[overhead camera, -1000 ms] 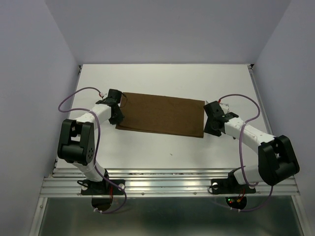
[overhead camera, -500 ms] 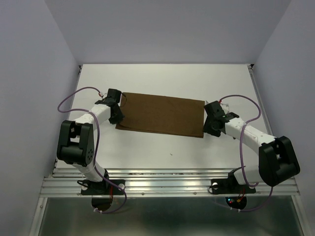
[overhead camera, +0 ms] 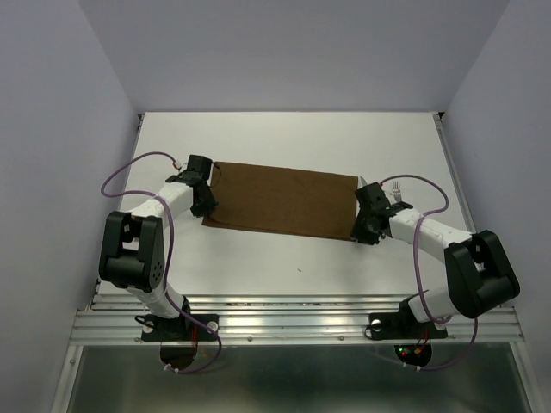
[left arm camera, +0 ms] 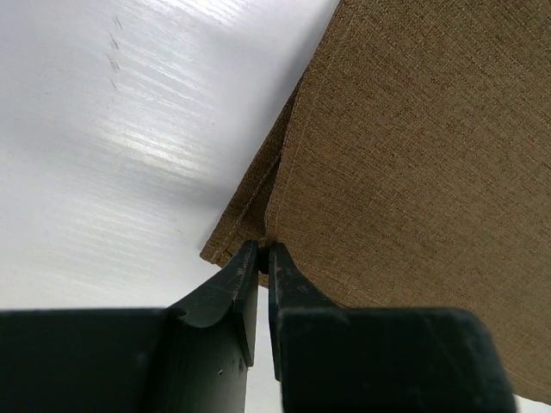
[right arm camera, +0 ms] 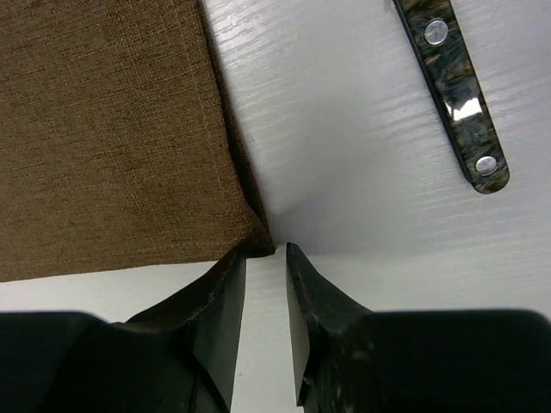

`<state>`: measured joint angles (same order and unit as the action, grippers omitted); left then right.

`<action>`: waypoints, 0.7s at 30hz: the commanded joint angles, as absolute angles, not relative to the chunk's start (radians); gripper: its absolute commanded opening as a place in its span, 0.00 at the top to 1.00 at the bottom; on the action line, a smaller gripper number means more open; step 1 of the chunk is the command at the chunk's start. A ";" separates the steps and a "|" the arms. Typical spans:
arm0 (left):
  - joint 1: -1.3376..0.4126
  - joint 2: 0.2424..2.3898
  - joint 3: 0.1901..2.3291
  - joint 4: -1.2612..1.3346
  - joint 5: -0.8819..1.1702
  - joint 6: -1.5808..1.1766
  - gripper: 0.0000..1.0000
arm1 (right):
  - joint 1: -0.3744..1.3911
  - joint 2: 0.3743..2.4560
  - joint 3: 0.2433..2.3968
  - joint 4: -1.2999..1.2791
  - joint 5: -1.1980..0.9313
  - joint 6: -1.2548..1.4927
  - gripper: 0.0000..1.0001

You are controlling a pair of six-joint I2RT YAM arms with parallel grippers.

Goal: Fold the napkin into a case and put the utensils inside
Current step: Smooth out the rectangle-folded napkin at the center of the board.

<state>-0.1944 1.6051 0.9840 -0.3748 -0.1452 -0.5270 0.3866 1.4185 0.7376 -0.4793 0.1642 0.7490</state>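
**Napkin** (overhead camera: 280, 200): brown cloth, folded double into a long rectangle. It lies flat at the middle of the surface (overhead camera: 284, 138), between the two arms. Two layers show at its near left corner.

**Left hand** (left arm camera: 263, 258): fingers pressed together on that corner, pinching the cloth. This is probably the anchor or lifting point for the next fold.

**Right hand** (right arm camera: 265, 267): low at the near right corner, fingers slightly spread. The corner sits just at the gap and is not gripped. The hand seems lined up to take hold so both ends can rise together.

**Fork** (overhead camera: 397, 186): on the surface just beyond the right hand, off the cloth.

**Dark riveted handle** (right arm camera: 452, 86): lies near the same corner, presumably set aside until the pouch is made.

**Case**: not yet formed.
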 commanded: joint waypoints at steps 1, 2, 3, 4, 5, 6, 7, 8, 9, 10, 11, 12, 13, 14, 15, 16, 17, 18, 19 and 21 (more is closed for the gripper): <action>-0.193 1.566 1.017 -0.385 -0.147 -0.511 1.00 | 0.382 1.410 0.745 -0.422 0.149 0.756 0.69; -0.193 1.566 1.017 -0.385 -0.149 -0.511 1.00 | 0.382 1.404 0.749 -0.423 0.152 0.756 0.69; -0.193 1.565 1.019 -0.387 -0.149 -0.511 1.00 | 0.382 1.396 0.752 -0.426 0.161 0.756 0.69; -0.193 1.563 1.019 -0.387 -0.149 -0.511 1.00 | 0.382 1.385 0.755 -0.428 0.164 0.756 0.69; -0.193 1.565 1.017 -0.385 -0.150 -0.511 1.00 | 0.382 1.382 0.759 -0.428 0.164 0.753 0.66; -0.193 1.565 1.016 -0.385 -0.150 -0.511 1.00 | 0.382 1.382 0.765 -0.428 0.155 0.738 0.64; -0.193 1.565 1.015 -0.384 -0.149 -0.511 1.00 | 0.382 1.387 0.772 -0.429 0.152 0.730 0.63; -0.193 1.566 1.014 -0.382 -0.146 -0.511 1.00 | 0.382 1.402 0.784 -0.430 0.152 0.724 0.63; -0.193 1.569 1.012 -0.382 -0.144 -0.512 1.00 | 0.382 1.410 0.788 -0.430 0.158 0.718 0.63; -0.193 1.569 1.012 -0.380 -0.141 -0.512 1.00 | 0.382 1.422 0.793 -0.431 0.164 0.715 0.63; -0.193 1.571 1.009 -0.380 -0.141 -0.512 1.00 | 0.382 1.425 0.795 -0.431 0.170 0.713 0.63; -0.193 1.571 1.009 -0.380 -0.141 -0.512 1.00 | 0.382 1.430 0.796 -0.433 0.184 0.712 0.64; -0.193 1.569 1.009 -0.380 -0.141 -0.512 1.00 | 0.382 1.433 0.798 -0.433 0.187 0.710 0.64; -0.193 1.569 1.008 -0.380 -0.141 -0.512 1.00 | 0.382 1.436 0.798 -0.433 0.189 0.709 0.65; -0.193 1.569 1.009 -0.380 -0.141 -0.511 1.00 | 0.382 1.439 0.799 -0.431 0.184 0.706 0.66; -0.193 1.568 1.009 -0.379 -0.143 -0.512 1.00 | 0.382 1.440 0.799 -0.430 0.184 0.703 0.67; -0.193 1.569 1.009 -0.379 -0.141 -0.512 1.00 | 0.382 1.445 0.799 -0.430 0.187 0.698 0.68; -0.193 1.569 1.009 -0.377 -0.140 -0.512 1.00 | 0.382 1.447 0.798 -0.430 0.189 0.696 0.68; -0.193 1.571 1.008 -0.377 -0.138 -0.512 1.00 | 0.382 1.448 0.798 -0.430 0.190 0.693 0.70; -0.193 1.571 1.009 -0.374 -0.133 -0.512 1.00 | 0.382 1.453 0.798 -0.428 0.189 0.690 0.71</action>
